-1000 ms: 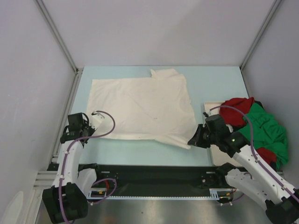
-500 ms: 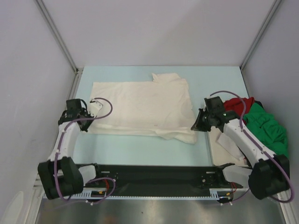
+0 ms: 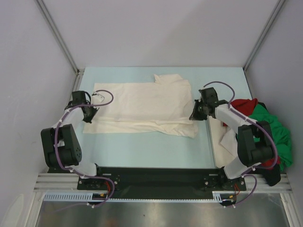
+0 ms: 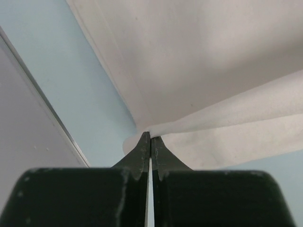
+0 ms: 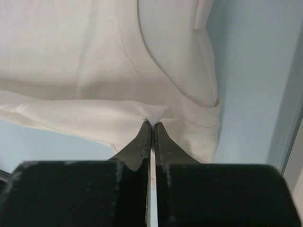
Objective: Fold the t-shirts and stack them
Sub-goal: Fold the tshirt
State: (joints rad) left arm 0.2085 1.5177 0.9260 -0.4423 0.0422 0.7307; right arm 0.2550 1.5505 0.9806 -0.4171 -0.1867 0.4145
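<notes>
The cream t-shirt (image 3: 142, 106) lies spread on the pale blue table, its near part doubled over toward the back. My left gripper (image 3: 90, 113) is shut on the shirt's left edge; the left wrist view shows its tips (image 4: 150, 136) pinching cream cloth (image 4: 213, 71). My right gripper (image 3: 195, 116) is shut on the shirt's right edge, tips (image 5: 152, 124) pinching a fold of cream cloth (image 5: 94, 56). The red t-shirt (image 3: 240, 108) and green t-shirt (image 3: 270, 130) lie crumpled in a heap at the right.
A white tray (image 3: 222, 144) sits at the right under the heap of shirts. Grey walls and metal rails (image 3: 75, 94) border the table. A black strip (image 3: 156, 177) runs along the near edge by the arm bases.
Both grippers have carried the shirt's near edge toward the back, folding the near part over the rest. The shirt now looks shorter front to back.
</notes>
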